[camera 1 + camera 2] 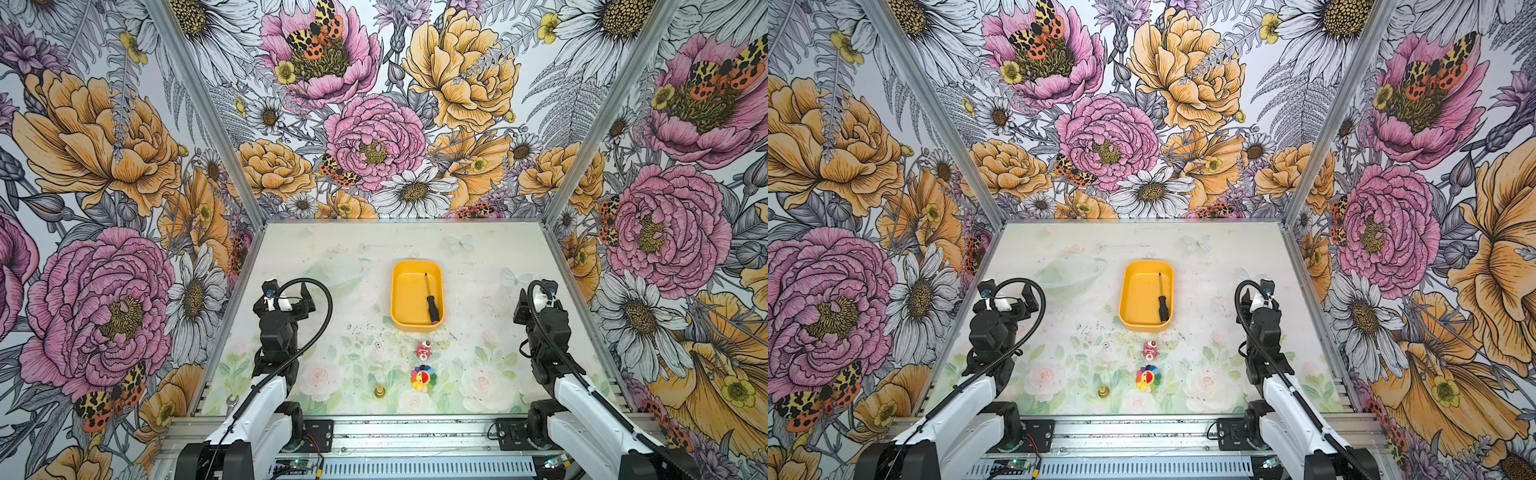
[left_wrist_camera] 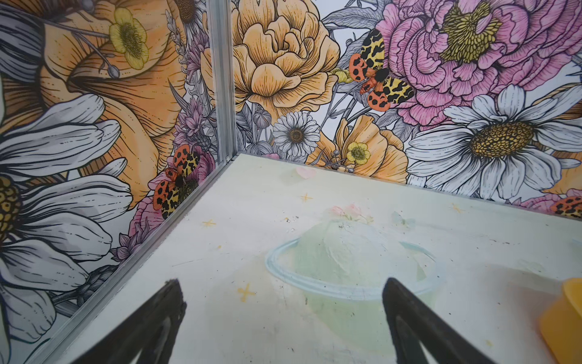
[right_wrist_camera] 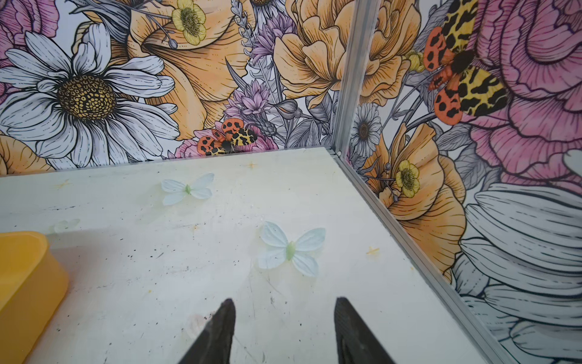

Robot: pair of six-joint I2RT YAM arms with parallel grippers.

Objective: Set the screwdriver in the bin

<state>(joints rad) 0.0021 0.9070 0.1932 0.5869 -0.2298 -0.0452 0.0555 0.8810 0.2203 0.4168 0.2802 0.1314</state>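
A: Where's the screwdriver (image 1: 429, 299) rn?

B: Inside the bin (image 1: 405, 300), along its right-hand side in both top views. Long axis runs roughly w/ the bin's long side, a bit tilted. Thin shaft tip points to the far wall; black handle w/ the orange-red cap sits at the bin's near right corner, against the wall there.

A: And your claws?

B: My right gripper (image 3: 285, 310) is off to the right of the bin, apart from it. Jaws are parted a modest gap, nothing between them; I see only bare table (image 3: 189, 268) and a printed butterfly ahead. My left gripper (image 2: 283, 290) is on the other side, jaws spread wider, also holding nothing. Bin corner just shows at the edge of each wrist view.

A: Other stuff around?

B: Near side of the bin, in a rough line toward me: a small pink figurine (image 1: 423, 349), then a rainbow flower toy (image 1: 421, 377). Left of those, a tiny white bit (image 1: 377, 345) and a small brass piece (image 1: 379, 391). A silver wrench (image 1: 230, 404) lies at the near left edge, partly behind my left arm.

A: Anything blocking?

B: Nope. All those sit apart from the bin; nothing touches the screwdriver but the bin.
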